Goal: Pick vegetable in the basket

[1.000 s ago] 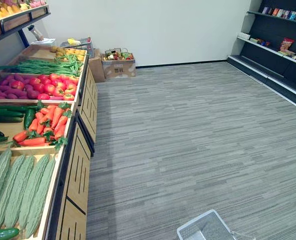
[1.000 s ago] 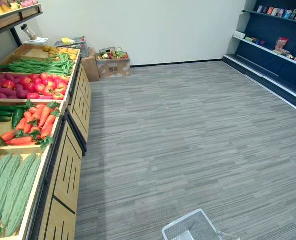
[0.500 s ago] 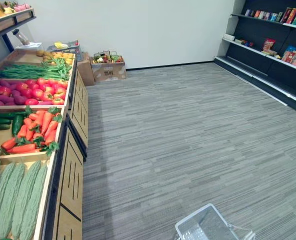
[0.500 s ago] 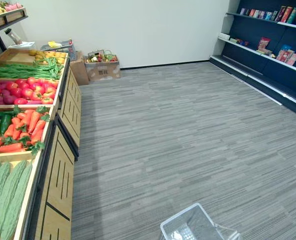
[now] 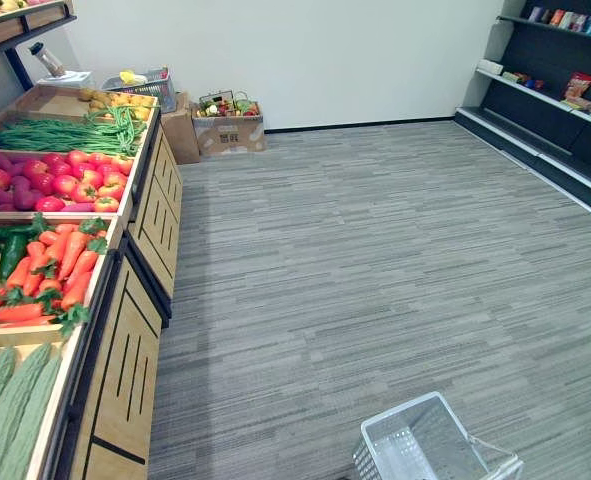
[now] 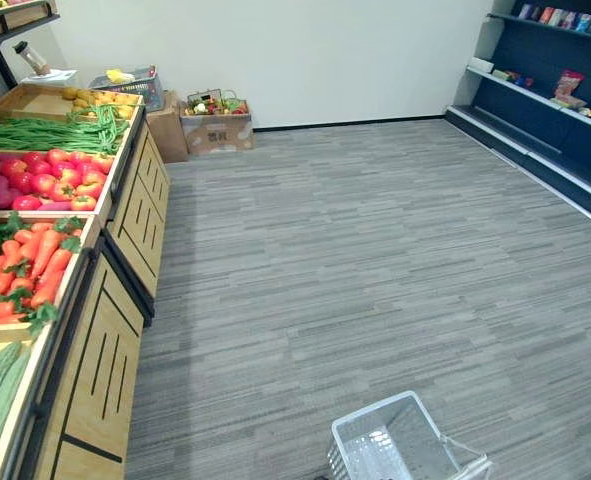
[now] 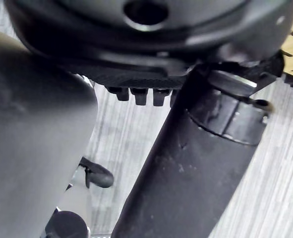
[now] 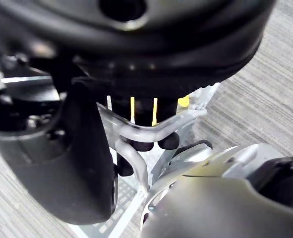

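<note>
- The basket (image 5: pixel 387 452), pale slotted plastic, hangs low on the robot's right side, above the floor (image 5: pixel 375 260).
- The right hand (image 8: pixel 156 64) is clamped on the basket's handle (image 8: pixel 136 133). In the right wrist view its fingers (image 8: pixel 145 115) hook over the grey bar and the thumb (image 8: pixel 62 158) stands beside it.
- The left hand (image 7: pixel 151 59) shows in its own wrist view above the carpet. I cannot tell whether it is open or closed, and nothing shows in its grasp.
- The vegetables lie in the bins of a wooden stand (image 5: pixel 125 370) along the robot's left side, well apart from the basket.
- Nearest are pale green gourds (image 5: pixel 5 410), laid side by side.
- The next bin holds orange carrots (image 5: pixel 60 265) with green tops, and dark cucumbers (image 5: pixel 0 250) just beside them on the side away from the aisle.
- Beyond that comes a bin of red tomatoes (image 5: pixel 70 180).
- Farther on, long green beans (image 5: pixel 75 135) lie in a bundle across their bin.
- A cardboard box (image 5: pixel 230 130) with mixed produce stands on the floor by the white wall (image 5: pixel 305 50), just past the far end of the stand.
- Dark shelves (image 5: pixel 565 90) with packets run along the right side of the room.
</note>
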Robot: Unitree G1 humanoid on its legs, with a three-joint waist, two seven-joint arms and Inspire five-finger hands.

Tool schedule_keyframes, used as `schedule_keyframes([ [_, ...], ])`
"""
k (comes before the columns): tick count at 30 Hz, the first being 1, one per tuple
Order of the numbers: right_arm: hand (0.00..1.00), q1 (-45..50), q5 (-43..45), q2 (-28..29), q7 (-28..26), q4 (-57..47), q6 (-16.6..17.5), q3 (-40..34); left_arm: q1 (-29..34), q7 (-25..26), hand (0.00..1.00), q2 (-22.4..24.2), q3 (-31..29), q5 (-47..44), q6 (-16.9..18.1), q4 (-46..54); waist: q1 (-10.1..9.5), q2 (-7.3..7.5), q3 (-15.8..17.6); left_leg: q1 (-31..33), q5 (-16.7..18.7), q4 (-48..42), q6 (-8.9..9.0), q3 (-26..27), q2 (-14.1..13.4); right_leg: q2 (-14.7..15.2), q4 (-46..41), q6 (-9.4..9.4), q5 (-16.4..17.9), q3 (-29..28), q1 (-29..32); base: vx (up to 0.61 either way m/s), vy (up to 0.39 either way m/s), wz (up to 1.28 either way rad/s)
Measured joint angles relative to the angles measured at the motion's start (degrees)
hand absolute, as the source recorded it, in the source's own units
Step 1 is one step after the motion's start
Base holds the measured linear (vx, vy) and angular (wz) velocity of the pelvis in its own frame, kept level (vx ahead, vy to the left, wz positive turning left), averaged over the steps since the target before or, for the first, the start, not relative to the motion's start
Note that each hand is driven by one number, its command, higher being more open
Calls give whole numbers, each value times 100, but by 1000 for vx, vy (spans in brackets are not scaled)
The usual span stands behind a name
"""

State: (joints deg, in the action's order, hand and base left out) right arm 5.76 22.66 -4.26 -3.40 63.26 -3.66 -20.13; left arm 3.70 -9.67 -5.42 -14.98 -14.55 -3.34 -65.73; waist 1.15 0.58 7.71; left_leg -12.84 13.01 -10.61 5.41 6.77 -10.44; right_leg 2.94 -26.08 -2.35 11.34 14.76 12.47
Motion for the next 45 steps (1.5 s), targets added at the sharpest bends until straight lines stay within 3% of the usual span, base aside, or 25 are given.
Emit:
schedule_keyframes([
  [2, 0, 18, -5, -23, 100, 16, -110, -21, 70, -44, 100, 19, -213, -373, -71, 172, -10, 55, -47, 147, 1, -622, 0, -203, -113, 19, -57, -29, 373, 182, -251, 408, -259, 55],
  [4, 0, 17, -5, -48, 109, 37, -239, -19, 110, -58, 100, 101, -568, -833, -44, 283, -46, 3, -120, 547, 0, -1615, -5, -335, -291, -117, 128, -19, 575, 294, -518, 318, -227, 36],
  [6, 0, 14, -6, -55, 109, 67, -365, 4, 123, -149, 100, 157, -804, -1267, 63, 386, -79, -90, -219, 1439, -428, -3271, -102, -407, -640, -408, 569, -48, 608, 355, -893, 305, -157, 17],
  [7, 0, 3, -7, -57, 109, 158, -420, 4, 111, -183, 100, 133, -791, -1431, 207, 402, -94, -73, -216, 1844, -379, -4147, -112, -383, -769, -519, 847, -125, 553, 351, -1187, 330, -86, 5],
  [9, 0, -39, -6, -125, 102, 480, -456, 4, 104, -197, 100, 118, -755, -1535, 398, 396, -123, -1, -208, 2242, -22, -4801, -103, -147, -745, -563, 1225, -211, 403, 280, -1680, 379, -27, -8],
  [11, 0, -40, -9, -166, 82, 580, -460, 3, 100, -238, 100, 47, -513, -1637, 509, 359, -165, 85, -175, 2526, 332, -4368, -111, 226, -493, -447, 1483, -159, 325, 191, -2048, 351, 46, -19],
  [13, 0, -95, -13, -170, 41, 633, -433, -39, 52, -370, 100, 8, -271, -1658, 660, 354, -185, 251, -60, 2770, 414, -2741, -184, 511, 72, -147, 1569, -108, 296, 75, -2280, 363, 159, -29],
  [15, 0, -63, -19, -169, -31, 618, -409, -161, 39, -479, 100, 29, -164, -1693, 716, 317, -246, 237, 10, 2869, -506, -955, -311, 528, 394, -42, 1581, 23, 253, 24, -2467, 332, 212, -43],
  [16, 0, 45, -48, -125, -37, 541, -338, -110, 110, -489, 100, 120, -184, -1700, 778, 298, -414, 132, 0, 2684, -1694, -282, -653, 525, 470, -57, 1588, 194, 277, -148, -2656, 308, 192, -36],
  [17, 0, 84, -74, -26, -27, 478, -294, -68, 111, -479, 100, 68, -236, -1695, 810, 308, -379, 286, -10, 2656, -1702, -246, -646, 549, 608, 65, 1616, 220, 286, -158, -2681, 443, 227, -12],
  [18, 0, 170, -75, 78, -47, 351, -204, 13, 99, -474, 100, 53, -241, -1695, 837, 354, -365, 445, -58, 2662, -1645, -167, -709, 535, 729, 158, 1677, 377, 138, -216, -2664, 353, 169, 30],
  [19, 0, 145, -82, 124, -65, 324, -197, 72, 96, -487, 100, 32, -242, -1693, 830, 378, -381, 486, -50, 2670, -1610, -163, -741, 535, 789, 211, 1716, 411, 22, -262, -2664, 384, 192, 30],
  [23, 0, 1, -205, 244, -103, 213, -179, 103, 216, -437, 100, 79, -399, -1628, 665, 330, -423, 435, -80, 2149, -1552, 67, -830, 934, 890, 396, 1387, 675, -512, -457, -2784, 235, 177, 0],
  [26, 0, 0, -390, 209, -164, 226, -180, 92, 219, -443, 100, 65, -216, -1630, 650, 141, -424, 368, -287, 1793, -1440, 482, -874, 944, 1073, 549, 1050, 688, -527, -467, -2750, 163, 141, -5],
  [29, 0, -8, -682, 13, -263, 211, -101, -192, 197, -429, 100, 26, 144, -1637, 639, 19, -403, 223, -371, 1558, -1212, 626, -891, 897, 1299, 856, -263, 692, -529, -432, -2278, 111, 106, 13],
  [30, 0, 7, -668, -61, -275, 207, -62, -389, 220, -423, 100, -41, 327, -1633, 667, -2, -372, 297, -421, 1446, -1149, 679, -981, 788, 1530, 1126, -1035, 690, -625, -429, -1985, 157, 96, 35],
  [33, 0, 2, -678, -102, -287, 170, -40, -547, 213, -388, 100, -95, 518, -1634, 715, -51, -355, 310, -448, 1246, -1031, 733, -1068, 565, 1738, 1393, -1958, 487, -1150, -398, -1668, 207, 63, 49],
  [34, 0, -29, -681, -100, -321, 168, -39, -547, 220, -345, 100, -100, 519, -1650, 723, -51, -355, 299, -449, 1138, -927, 732, -1156, 366, 1781, 1478, -2348, 455, -914, -271, -1550, 170, 3, 47],
  [37, 0, -103, -670, -101, -359, 183, -41, -492, 225, -311, 100, -104, 574, -1653, 799, -57, -329, 288, -424, 958, -795, 715, -1174, -80, 1687, 1281, -2221, 490, 223, 52, -1178, 235, -58, 71],
  [39, 0, -106, -661, -126, -350, 204, -41, -368, 210, -311, 100, -91, 594, -1650, 799, -85, -302, 205, -427, 911, -698, 616, -1133, -348, 1469, 952, -1646, 480, 532, 22, -956, 175, -113, 76],
  [40, 0, -109, -659, -151, -352, 241, -48, -306, 219, -310, 100, -88, 651, -1644, 794, -101, -276, 106, -417, 879, -596, 532, -1028, -592, 1223, 584, -1072, 505, 616, -239, -726, 297, -243, 104],
  [41, 0, -78, -618, -139, -348, 282, -89, -299, 220, -312, 100, -76, 680, -1638, 779, -106, -238, 27, -383, 839, -506, 479, -905, -901, 978, 200, -503, 588, 570, -704, -505, 252, -211, 114],
  [43, 0, 85, -408, -48, -333, 277, -114, -255, 212, -317, 100, -58, 517, -1616, 772, -104, -158, 44, -347, 811, -365, 428, -703, -1441, 737, -194, 334, 854, 322, -1633, -244, 259, -317, 156],
  [44, 0, 213, -161, 13, -322, 272, -130, -51, 221, -314, 100, -81, 314, -1565, 764, -101, -58, 169, -329, 854, -105, 176, -525, -1876, 736, -217, 1124, 1113, -31, -2380, -276, 301, -454, 173],
  [45, 0, 291, -97, 34, -317, 272, -137, 27, 222, -313, 100, -97, 231, -1500, 758, -82, -49, 275, -345, 898, 36, 17, -450, -2012, 808, -133, 1353, 1204, -157, -2576, -287, 242, -424, 135],
])
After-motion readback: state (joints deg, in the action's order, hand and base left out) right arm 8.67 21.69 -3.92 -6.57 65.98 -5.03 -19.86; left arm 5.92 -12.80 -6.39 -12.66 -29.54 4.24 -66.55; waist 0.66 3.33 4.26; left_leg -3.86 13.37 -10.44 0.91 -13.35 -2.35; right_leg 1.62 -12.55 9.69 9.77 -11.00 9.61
